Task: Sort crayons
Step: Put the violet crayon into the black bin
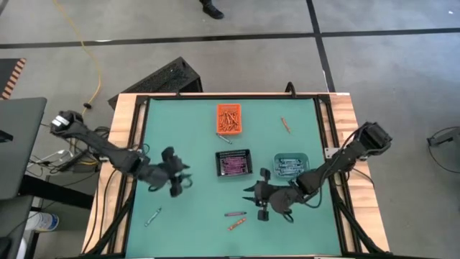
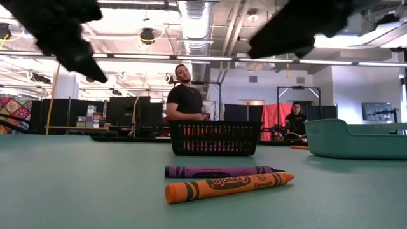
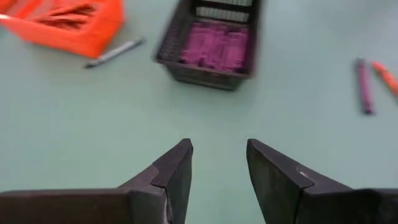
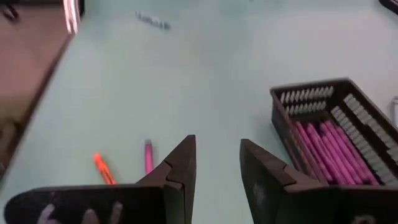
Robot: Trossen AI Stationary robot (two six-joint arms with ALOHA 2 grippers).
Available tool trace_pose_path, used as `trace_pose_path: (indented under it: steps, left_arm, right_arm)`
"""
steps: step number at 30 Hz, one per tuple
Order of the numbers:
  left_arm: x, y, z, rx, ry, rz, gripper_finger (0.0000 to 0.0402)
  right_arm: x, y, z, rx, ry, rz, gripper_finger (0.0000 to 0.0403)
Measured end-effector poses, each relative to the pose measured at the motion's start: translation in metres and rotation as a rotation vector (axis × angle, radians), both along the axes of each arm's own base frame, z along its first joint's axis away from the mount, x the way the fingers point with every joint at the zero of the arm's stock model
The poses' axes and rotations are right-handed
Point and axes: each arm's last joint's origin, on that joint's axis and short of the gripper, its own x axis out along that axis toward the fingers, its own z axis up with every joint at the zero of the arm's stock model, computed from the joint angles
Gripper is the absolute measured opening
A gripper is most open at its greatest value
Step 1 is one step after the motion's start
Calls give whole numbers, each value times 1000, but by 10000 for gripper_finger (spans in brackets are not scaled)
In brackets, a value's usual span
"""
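Here your left gripper (image 3: 217,165) has its fingers spread with nothing between them, hovering over bare surface (image 1: 194,129) left of the black mesh bin (image 1: 233,163); the arm reaches in from the left edge. Your right gripper (image 4: 217,165) also has its fingers parted and empty, held above the surface just in front of the teal bin (image 1: 290,165), its arm slanting in from the right edge.

A purple crayon (image 1: 234,214) and an orange crayon (image 1: 236,225) lie close together near the front edge, with free surface around them. Another crayon (image 1: 152,216) lies front left, one (image 1: 285,124) at the back right.

The low view shows people (image 2: 186,95) beyond the surface; the high view shows the orange bin (image 1: 229,119) full of orange crayons.
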Motion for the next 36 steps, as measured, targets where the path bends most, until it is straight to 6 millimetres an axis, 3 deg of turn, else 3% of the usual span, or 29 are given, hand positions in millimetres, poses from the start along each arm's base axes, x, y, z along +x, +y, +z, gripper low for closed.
trace_pose_path:
  steps: [3, 7, 12, 24, 36]
  left_arm:
    - [-10, -18, -13, -12, -38, -77, 142]
    - [-22, -37, -25, -50, -89, -183, 142]
    - [-32, -50, -34, -41, -167, -188, 141]
    - [-25, -57, -48, 28, -264, -90, 141]
    - [-24, -58, -50, 20, -255, -101, 141]
  right_arm:
    - [10, -2, -2, 74, -22, 53, 120]
    - [20, 6, -10, 153, -17, 299, 120]
    - [25, 23, -34, 74, -10, 417, 120]
    - [62, 52, -72, -48, 59, 511, 120]
    - [60, 52, -89, -105, 264, 478, 120]
